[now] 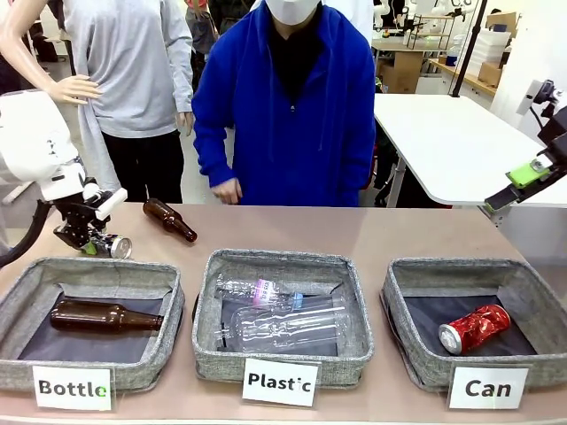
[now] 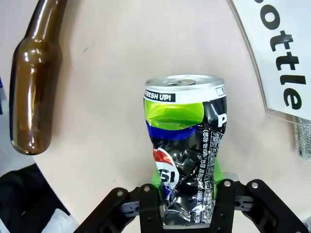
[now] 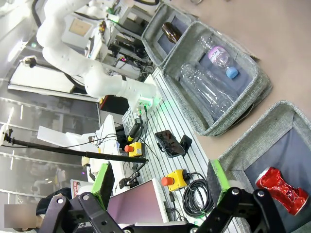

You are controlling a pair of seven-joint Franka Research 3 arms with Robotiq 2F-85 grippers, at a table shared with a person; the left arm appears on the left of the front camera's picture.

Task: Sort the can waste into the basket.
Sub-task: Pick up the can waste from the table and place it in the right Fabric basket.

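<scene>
The step in hand looks like the carry of the second can. The left gripper (image 1: 99, 244), at the left edge of the front view just behind the Bottle bin (image 1: 97, 264), is clamped on the lower body of the black Pepsi can (image 2: 187, 141), with its green pads pressed to both dented sides. Whether the can is clear of the table (image 1: 292, 232) cannot be told. The red can (image 1: 474, 328) already lies in the Can basket (image 1: 425, 372) at the lower right of the front view, so the task seems about half done. The next move would call for a lift, then a long sweep across the frame past the Plastic bin (image 1: 217, 363) to a release above the Can basket. A loose brown bottle (image 1: 170, 220) lies on its side near the held can and should be avoided on the way up. The right gripper (image 3: 159, 180) hangs at the upper right of the front view with its jaws wide and nothing between them, so the sweep should pass clear of it. The table is a smooth pinkish-brown surface. A person (image 1: 283, 115) in a blue jacket stands at its far edge in the upper centre, and a white table (image 1: 461, 150) and shelving sit behind at the upper right.
</scene>
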